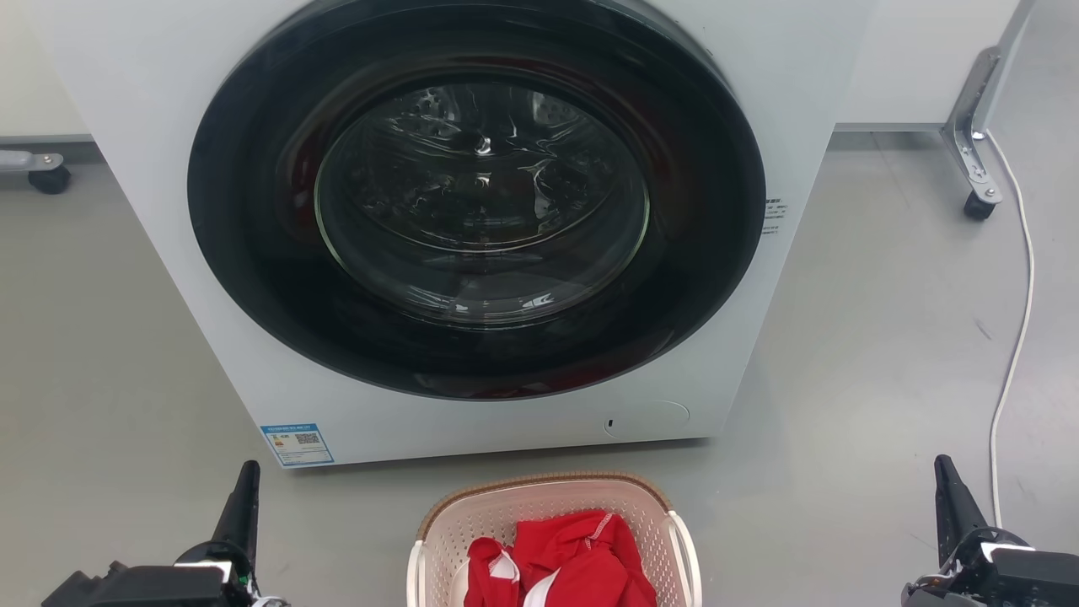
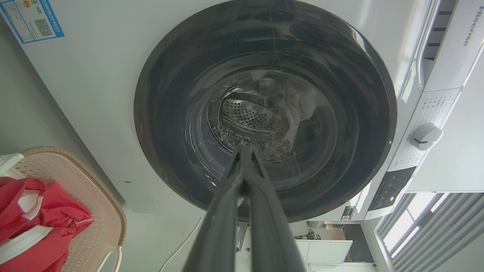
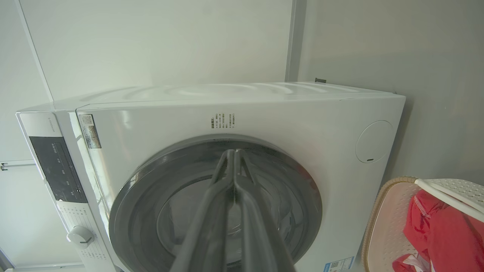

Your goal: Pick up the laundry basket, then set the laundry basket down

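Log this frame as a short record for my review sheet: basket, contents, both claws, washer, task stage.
basket: laundry basket, upright on the floor in front of the washing machine
contents: red clothing
left claw: shut, empty, left of the basket, apart from it
right claw: shut, empty, right of the basket, apart from it
washer: door closed
task stage: basket already set down and released
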Controlling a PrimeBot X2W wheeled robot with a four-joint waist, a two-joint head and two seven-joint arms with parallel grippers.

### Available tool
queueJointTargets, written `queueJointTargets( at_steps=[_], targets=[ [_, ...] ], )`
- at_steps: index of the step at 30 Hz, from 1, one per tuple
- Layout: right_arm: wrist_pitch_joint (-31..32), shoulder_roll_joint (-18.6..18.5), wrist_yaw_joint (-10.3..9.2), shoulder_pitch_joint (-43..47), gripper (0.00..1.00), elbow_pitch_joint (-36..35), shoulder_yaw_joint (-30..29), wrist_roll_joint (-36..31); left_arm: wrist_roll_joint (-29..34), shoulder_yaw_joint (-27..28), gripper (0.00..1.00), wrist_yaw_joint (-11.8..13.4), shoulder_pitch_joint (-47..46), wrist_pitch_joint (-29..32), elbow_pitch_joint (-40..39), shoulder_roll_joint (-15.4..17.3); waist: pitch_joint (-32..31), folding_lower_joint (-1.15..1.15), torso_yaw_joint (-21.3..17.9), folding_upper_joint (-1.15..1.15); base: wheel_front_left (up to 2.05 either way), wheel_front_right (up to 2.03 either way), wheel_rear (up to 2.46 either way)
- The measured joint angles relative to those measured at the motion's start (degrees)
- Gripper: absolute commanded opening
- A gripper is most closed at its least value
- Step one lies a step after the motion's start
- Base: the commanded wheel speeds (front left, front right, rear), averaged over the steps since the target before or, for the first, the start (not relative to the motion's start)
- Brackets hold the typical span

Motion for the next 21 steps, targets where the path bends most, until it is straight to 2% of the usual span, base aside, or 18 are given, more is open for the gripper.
queueJointTargets(
  at_steps=[21],
  targets=[
    [0.0, 0.0, 0.01, 0.0, 0.00, 0.0, 0.0, 0.0, 0.0, 0.0, 0.00, 0.0, 0.0, 0.0, 0.0, 0.0, 0.0, 0.00, 0.0, 0.00, 0.00, 0.00, 0.00]
  ],
)
